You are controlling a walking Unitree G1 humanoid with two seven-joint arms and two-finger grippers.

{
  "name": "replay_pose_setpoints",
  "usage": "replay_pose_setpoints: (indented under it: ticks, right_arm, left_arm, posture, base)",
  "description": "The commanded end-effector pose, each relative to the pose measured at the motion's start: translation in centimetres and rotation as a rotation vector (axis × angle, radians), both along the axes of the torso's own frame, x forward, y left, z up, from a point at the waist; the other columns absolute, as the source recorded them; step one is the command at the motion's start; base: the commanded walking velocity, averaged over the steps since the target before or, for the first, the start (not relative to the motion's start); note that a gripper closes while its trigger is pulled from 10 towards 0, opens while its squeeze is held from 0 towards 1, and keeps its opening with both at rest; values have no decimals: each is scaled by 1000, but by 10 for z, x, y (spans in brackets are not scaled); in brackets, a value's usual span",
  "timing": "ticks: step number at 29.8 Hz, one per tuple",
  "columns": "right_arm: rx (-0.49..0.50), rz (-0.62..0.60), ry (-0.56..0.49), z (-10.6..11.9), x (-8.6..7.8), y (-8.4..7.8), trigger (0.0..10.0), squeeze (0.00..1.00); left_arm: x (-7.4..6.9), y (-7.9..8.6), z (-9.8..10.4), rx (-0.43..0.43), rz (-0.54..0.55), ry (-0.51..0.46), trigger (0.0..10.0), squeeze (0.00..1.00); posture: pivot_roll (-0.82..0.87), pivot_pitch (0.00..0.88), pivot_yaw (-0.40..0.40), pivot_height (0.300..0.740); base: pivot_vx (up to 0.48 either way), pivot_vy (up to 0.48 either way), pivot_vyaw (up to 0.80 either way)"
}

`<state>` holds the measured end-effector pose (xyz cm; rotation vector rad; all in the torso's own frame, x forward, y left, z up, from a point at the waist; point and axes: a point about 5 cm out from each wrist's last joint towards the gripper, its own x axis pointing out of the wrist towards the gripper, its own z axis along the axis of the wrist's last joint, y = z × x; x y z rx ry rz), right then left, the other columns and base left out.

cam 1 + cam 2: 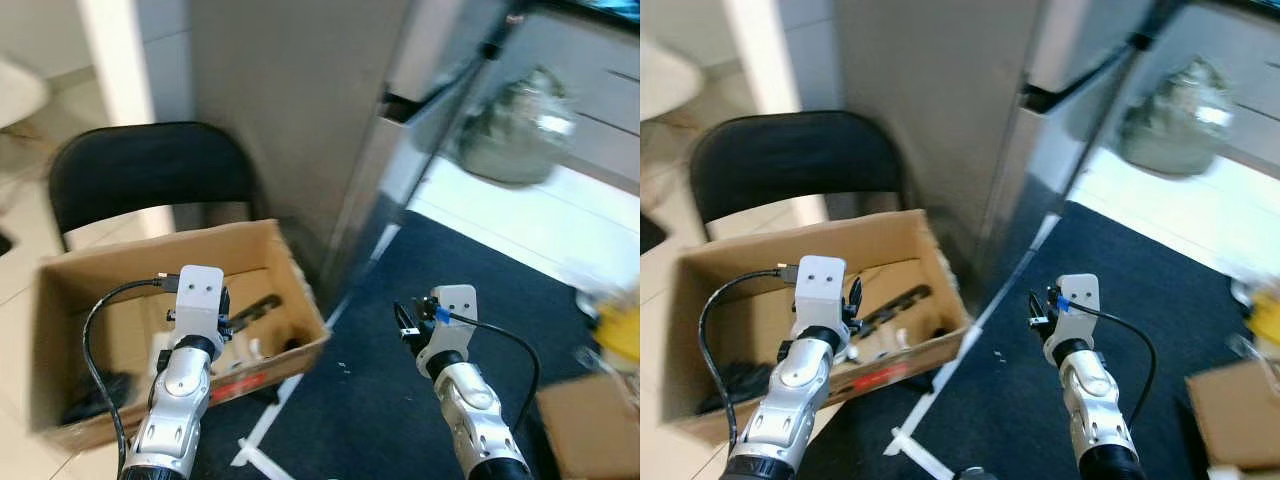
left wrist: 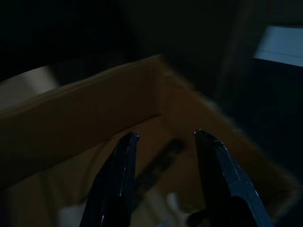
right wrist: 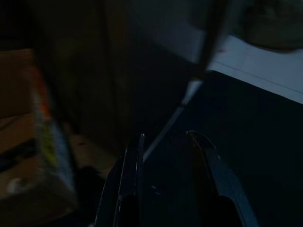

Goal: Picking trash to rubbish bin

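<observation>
At lower left the left gripper [image 1: 226,318] hangs wide and empty over the cardboard box [image 1: 270,240], likely the bin, while the right gripper [image 1: 404,322] at lower centre waits narrowly parted above the dark mat [image 1: 460,270]

No legible text anywhere. Red printing on the near wall of the cardboard box [image 1: 262,379], lower left of the frame, too blurred to read. Red and yellow marking on the box's right side wall in the right wrist view, equally unreadable.
</observation>
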<state>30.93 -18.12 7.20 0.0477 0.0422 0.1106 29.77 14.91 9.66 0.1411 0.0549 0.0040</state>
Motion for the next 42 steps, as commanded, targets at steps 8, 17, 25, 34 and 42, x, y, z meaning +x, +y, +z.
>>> replay_pose_setpoints:
  ticks: [8, 17, 25, 34, 42]
  right_arm:
    - [2, -15, 43, -7, -5, -2, 10000, 0]
    - [-6, -40, 43, -7, -6, -4, 10000, 0]
    - [-16, -68, 51, -9, -8, -9, 10000, 0]
    - [-41, -64, 48, -4, -5, -9, 10000, 0]
    - [-55, -77, 60, -7, -7, -11, 10000, 0]
  left_arm:
    - [-3, 0, -5, 13, 1, 20, 10000, 0]
    - [-1, 0, -4, 30, -31, 29, 10000, 0]
    - [5, -6, -4, 18, -52, 31, 10000, 0]
    - [2, -11, -7, 4, -72, 40, 10000, 0]
    - [0, -11, -11, 13, -76, 61, 10000, 0]
  posture:
    - [17, 114, -91, 740]
    - [4, 117, -58, 740]
    - [8, 82, -77, 740]
    - [2, 80, -80, 740]
    - [0, 80, -82, 740]
  base:
    - [0, 0, -800]
    - [0, 0, -800]
    - [0, 0, -800]
    - [0, 0, -800]
    - [0, 0, -800]
